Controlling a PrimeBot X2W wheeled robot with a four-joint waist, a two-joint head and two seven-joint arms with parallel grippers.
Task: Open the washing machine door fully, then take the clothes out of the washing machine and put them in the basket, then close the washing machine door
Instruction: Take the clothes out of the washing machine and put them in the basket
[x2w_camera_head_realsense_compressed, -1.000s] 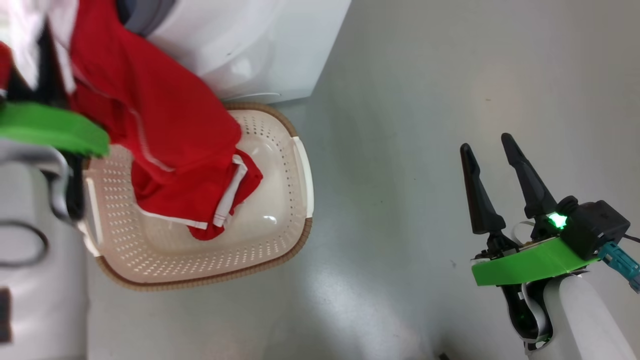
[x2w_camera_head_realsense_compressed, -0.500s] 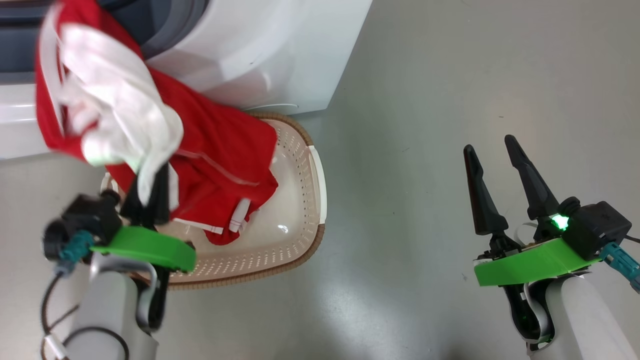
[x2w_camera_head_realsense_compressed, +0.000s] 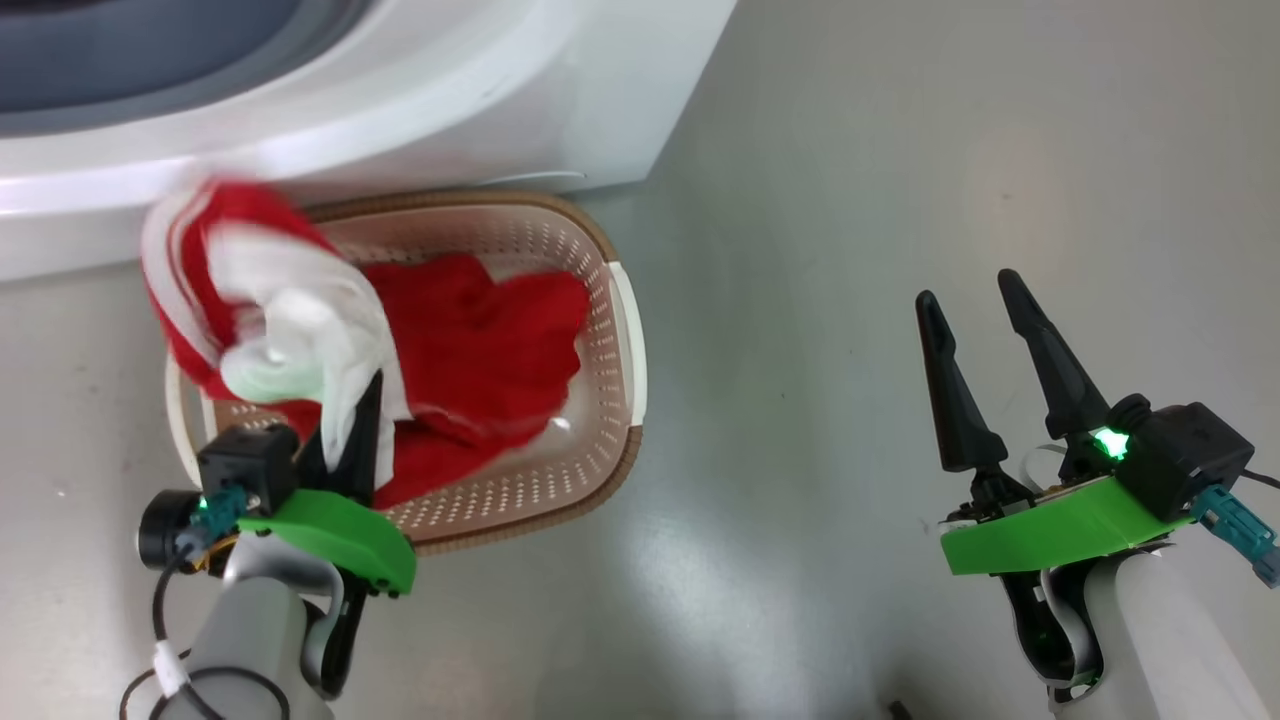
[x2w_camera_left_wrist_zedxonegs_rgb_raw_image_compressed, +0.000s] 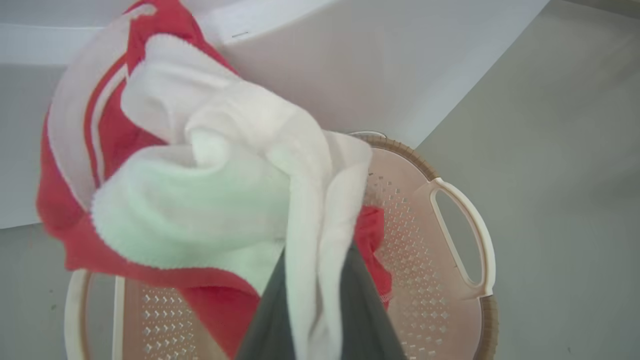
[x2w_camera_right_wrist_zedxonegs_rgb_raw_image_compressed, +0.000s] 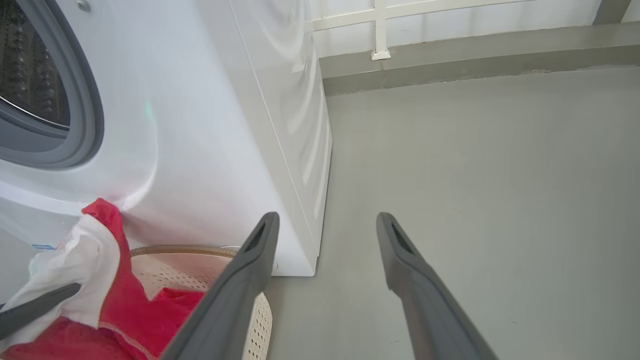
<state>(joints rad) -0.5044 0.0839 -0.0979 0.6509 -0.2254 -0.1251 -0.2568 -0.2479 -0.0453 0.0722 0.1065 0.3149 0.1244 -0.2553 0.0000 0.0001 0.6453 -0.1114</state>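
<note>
Left gripper (x2w_camera_head_realsense_compressed: 362, 415) first, down by me at the lower left. My two dark fingers (x2w_camera_head_realsense_compressed: 368, 440) are pinched together on the clothes (x2w_camera_head_realsense_compressed: 480, 340), and a fold of the white cloth (x2w_camera_left_wrist_zedxonegs_rgb_raw_image_compressed: 310, 280) is squeezed between them. From the left wrist that white cloth balloons up over my fingers, with red fabric wrapped round behind it and under it. The raised part of the bundle sits over the left end of the basket (x2w_camera_head_realsense_compressed: 520, 525) and is blurred in the head view. The lower red part lies inside the basket, spread across its bottom.

Over on my other side, the right gripper (x2w_camera_head_realsense_compressed: 967, 290) hangs above bare grey floor (x2w_camera_head_realsense_compressed: 820, 230), well apart from the basket. Its fingers stand wide apart with nothing between them, and the right wrist view shows floor and the washing machine's lower corner in the gap.

Further out, the basket stands on the floor with its white handle (x2w_camera_head_realsense_compressed: 628, 330) on the side towards my right arm. Its far rim is just beside the foot of the washing machine (x2w_camera_head_realsense_compressed: 500, 100).

Beyond that, the machine's white front rises with the grey-blue rubber ring (x2w_camera_right_wrist_zedxonegs_rgb_raw_image_compressed: 92, 115) round its mouth. Behind the ring I catch the perforated steel drum (x2w_camera_right_wrist_zedxonegs_rgb_raw_image_compressed: 30, 75). Farthest back, a low grey kerb (x2w_camera_right_wrist_zedxonegs_rgb_raw_image_compressed: 475, 65) runs along the edge of the floor.
</note>
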